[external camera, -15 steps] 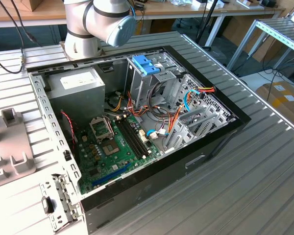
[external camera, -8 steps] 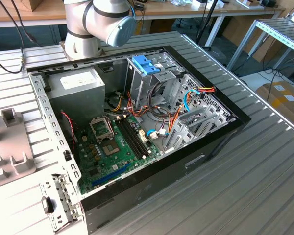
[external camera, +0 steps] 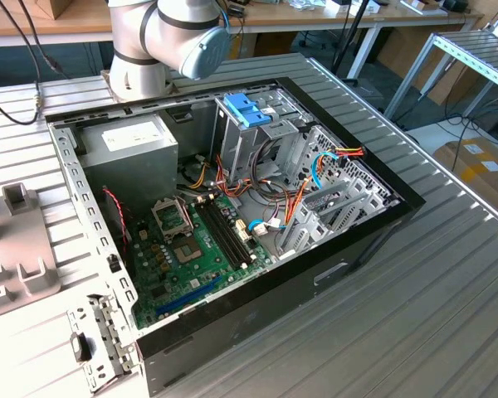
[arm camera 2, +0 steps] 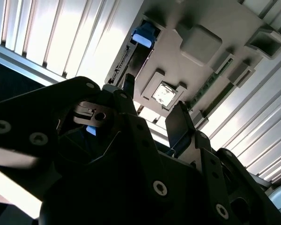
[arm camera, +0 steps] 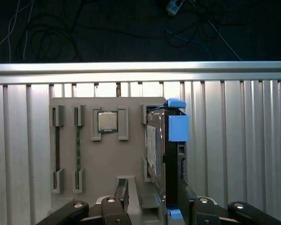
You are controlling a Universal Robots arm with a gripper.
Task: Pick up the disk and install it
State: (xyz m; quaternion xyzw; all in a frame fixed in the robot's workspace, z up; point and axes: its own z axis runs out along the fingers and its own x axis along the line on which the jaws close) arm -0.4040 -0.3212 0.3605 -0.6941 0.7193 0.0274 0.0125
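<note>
in the first wrist view the black two-fingered gripper (arm camera: 153, 185) hangs over a pale grey plastic fixture tray (arm camera: 107, 168), its fingers (arm camera: 122, 193) about half open and gripping nothing. the disk (arm camera: 160, 150), a flat silver-metal hard drive in a bright blue plastic carrier, stands on edge in a slot of that tray, in line with the gap and just beside one finger (whether that finger touches it i cannot tell). on the same tray, apart from the disk, a square silver processor chip (arm camera: 107, 121) and two thin green memory sticks (arm camera: 56, 150) sit in their own holders. the tray rests on a ribbed aluminium table (arm camera: 253, 154), and past the table's edge is a dark floor with loose cables (arm camera: 51, 33). in the second wrist view the gripper (arm camera 2: 153, 92) shows the same half-open gap. the disk (arm camera 2: 128, 60) is seen edge-on, the processor chip (arm camera 2: 163, 93) sits between the fingers, and the table (arm camera 2: 51, 33) is bright around the tray (arm camera 2: 234, 18). in the exterior view the grey, blue-capped robot arm (external camera: 166, 41) stands at the far side of an open black desktop computer case (external camera: 315, 265) that lies on the table (external camera: 398, 323) with a green motherboard (external camera: 199, 249) inside. the tray (external camera: 17, 249) is at the exterior view's left, and wooden benches (external camera: 75, 21) and a brown cardboard box (external camera: 481, 166) stand beyond.
</note>
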